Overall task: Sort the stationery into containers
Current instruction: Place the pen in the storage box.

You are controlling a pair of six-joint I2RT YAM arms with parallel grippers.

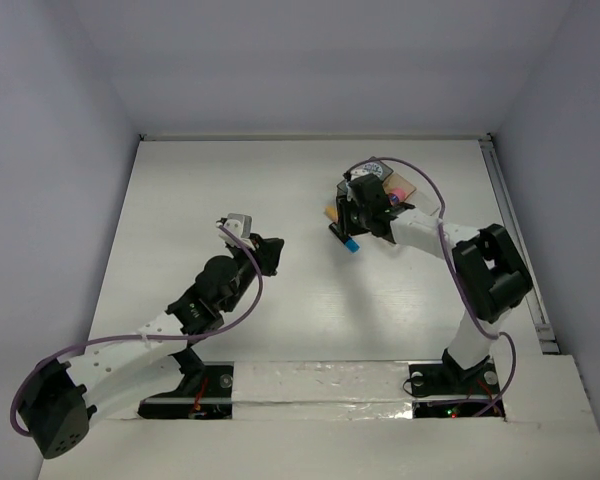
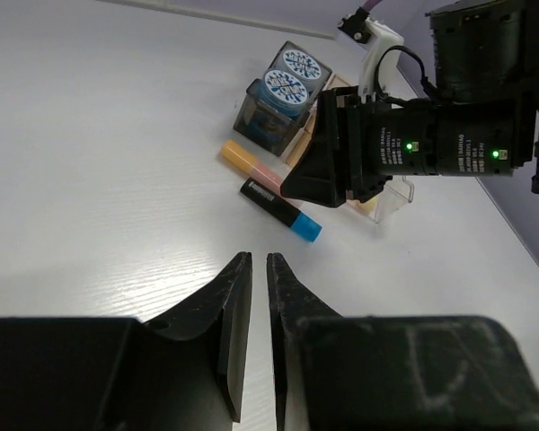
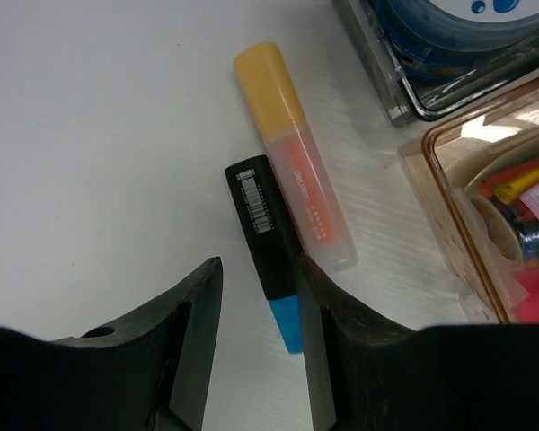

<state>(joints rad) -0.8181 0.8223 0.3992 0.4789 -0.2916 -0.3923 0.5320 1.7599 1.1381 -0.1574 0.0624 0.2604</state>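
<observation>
Well, the black-blue marker (image 3: 262, 224) lies flat on the table (image 1: 180, 200) at the far right, touching the orange marker (image 3: 292, 153) along its side, both just left of the amber tray (image 3: 449, 224) and the dark grey tray (image 3: 386, 81) that holds the blue-and-white pots (image 2: 287, 76). The right gripper (image 3: 256, 305) hangs low over it, jaws about half apart, still above the marker and not clamping it; a gap shows on one side. The left gripper (image 2: 259, 269) waits mid-table, nearly closed to a thin slit, with nothing in it.

I'd judge this marker light, stiff and smooth: hard plastic that won't crush but could roll or squirt out of a pinch. The best hold looks to be across the black barrel near its middle, not on the cap end, where it could tip. The orange neighbour lies so close that a finger may nudge or catch it.
</observation>
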